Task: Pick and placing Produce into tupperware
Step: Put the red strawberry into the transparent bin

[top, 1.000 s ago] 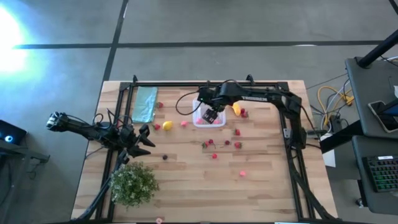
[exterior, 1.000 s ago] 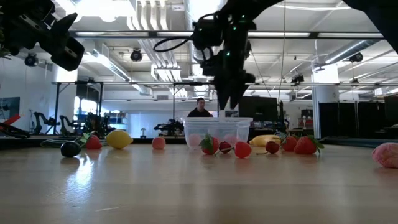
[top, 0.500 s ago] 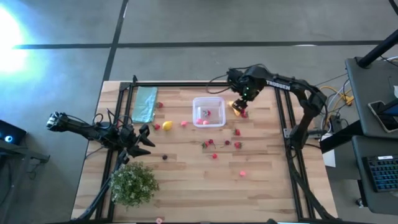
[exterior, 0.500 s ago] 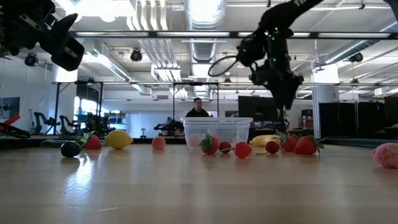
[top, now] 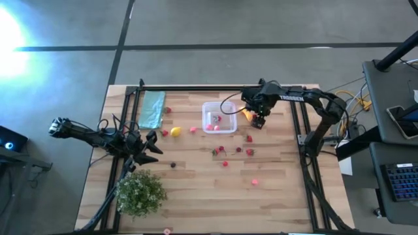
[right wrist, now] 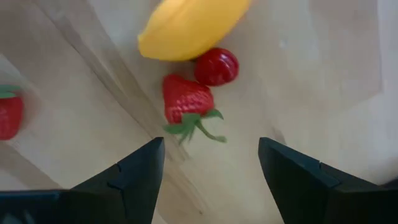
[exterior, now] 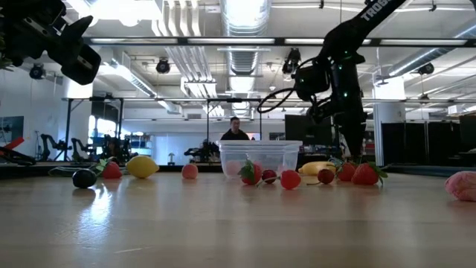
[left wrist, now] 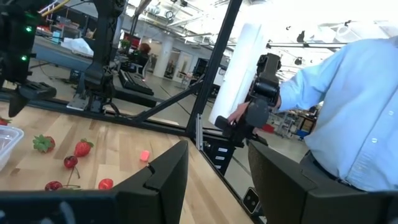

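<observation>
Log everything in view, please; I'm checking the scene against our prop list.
tupperware: one, clear, far middle of table, a few red and pink pieces inside
banana: one, yellow, right of the tupperware
strawberry: one, red, beside the banana
cherry: one, red, beside the banana
lemon: one, yellow, left of the tupperware
loose berries: several, red and pink, scattered mid-table
dark piece: one, left of the berries
cloth: one, teal, far left
bush: one, green, near left
people: one in a light blue shirt, near side of the table; one in dark clothes, beyond the table
right gripper: open, above the strawberry
left gripper: open, waiting at left
</observation>
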`<state>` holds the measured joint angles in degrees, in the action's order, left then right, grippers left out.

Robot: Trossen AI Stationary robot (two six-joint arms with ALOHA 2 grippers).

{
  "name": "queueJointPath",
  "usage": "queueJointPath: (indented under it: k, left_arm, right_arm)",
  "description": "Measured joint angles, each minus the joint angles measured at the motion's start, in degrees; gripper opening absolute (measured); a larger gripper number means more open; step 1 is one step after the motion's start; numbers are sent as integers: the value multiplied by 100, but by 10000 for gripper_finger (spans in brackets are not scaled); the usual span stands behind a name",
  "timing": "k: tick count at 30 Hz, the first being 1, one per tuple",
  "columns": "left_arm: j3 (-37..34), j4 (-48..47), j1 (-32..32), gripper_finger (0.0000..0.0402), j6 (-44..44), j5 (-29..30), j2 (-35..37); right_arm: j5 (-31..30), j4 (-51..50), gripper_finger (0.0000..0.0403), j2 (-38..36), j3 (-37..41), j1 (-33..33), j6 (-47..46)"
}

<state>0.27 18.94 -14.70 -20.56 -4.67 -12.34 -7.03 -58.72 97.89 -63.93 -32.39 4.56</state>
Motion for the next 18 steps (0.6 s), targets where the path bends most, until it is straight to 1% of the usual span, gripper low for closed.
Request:
queueJointPath:
  k: [5, 10, 12, 18]
  left_arm:
    - [0, 0, 0, 155, 0, -19, 0]
    - [0, -2, 0, 155, 0, -17, 0]
    - [0, 0, 0, 155, 0, -15, 0]
    - [0, -2, 0, 155, -1, -13, 0]
  right_arm:
    - [11, 172, 268, 0, 119, 112, -26]
    - [101, 665, 279, 31, 303, 144, -106]
    - [210, 830, 281, 66, 373, 139, -145]
    - [142, 901, 272, 147, 561, 136, -163]
